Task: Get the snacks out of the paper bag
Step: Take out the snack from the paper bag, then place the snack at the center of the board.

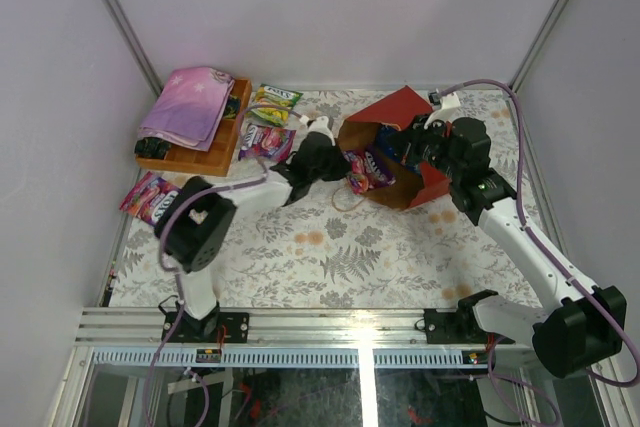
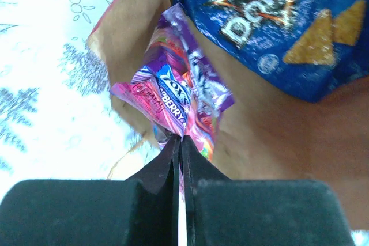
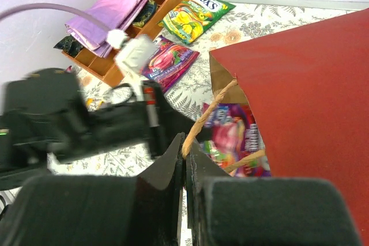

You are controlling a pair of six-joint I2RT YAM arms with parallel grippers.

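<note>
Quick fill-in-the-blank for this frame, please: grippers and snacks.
1. The left gripper is shut on a ____ candy packet.
2. The right gripper pinches the twisted ____ of the paper bag.
3. The blue chip bag lies ____ the paper bag.
Missing: purple; handle; inside.

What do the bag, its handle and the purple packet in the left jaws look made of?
The paper bag: matte red paper outside, brown kraft inside, with creased edges. The handle: twisted paper cord, by its spiral strands. The purple packet: thin glossy film, likely plastic, crinkled with bright glints.
</note>
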